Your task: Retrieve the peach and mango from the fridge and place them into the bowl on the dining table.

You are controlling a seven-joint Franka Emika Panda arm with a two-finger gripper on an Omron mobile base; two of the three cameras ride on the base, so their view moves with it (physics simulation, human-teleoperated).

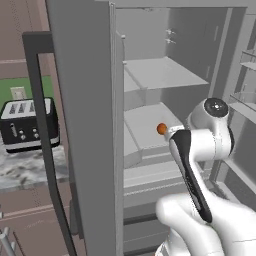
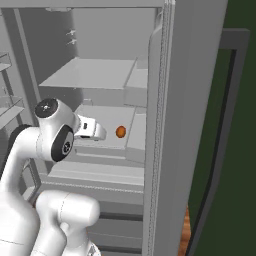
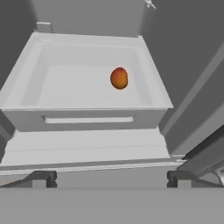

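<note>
On my left base view I see a black four-slot toaster [image 1: 27, 125] standing on a grey-and-white marbled counter [image 1: 30, 170]. Behind it the wall [image 1: 20, 87] is green, with a pale outlet plate [image 1: 18, 93] set in it. Brown cabinet fronts [image 1: 20, 30] rise above, and more brown cabinetry [image 1: 30, 225] runs below the counter. On my right base view, a dark green wall [image 2: 240, 150] stands at right, with a strip of orange-brown floor [image 2: 186, 235] at its foot.

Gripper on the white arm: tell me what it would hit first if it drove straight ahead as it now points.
The open gripper looks aimed at the pale grey fridge drawer; its front wall probably comes first, with the small orange-red fruit lying further inside. Depth is uncertain.
</note>
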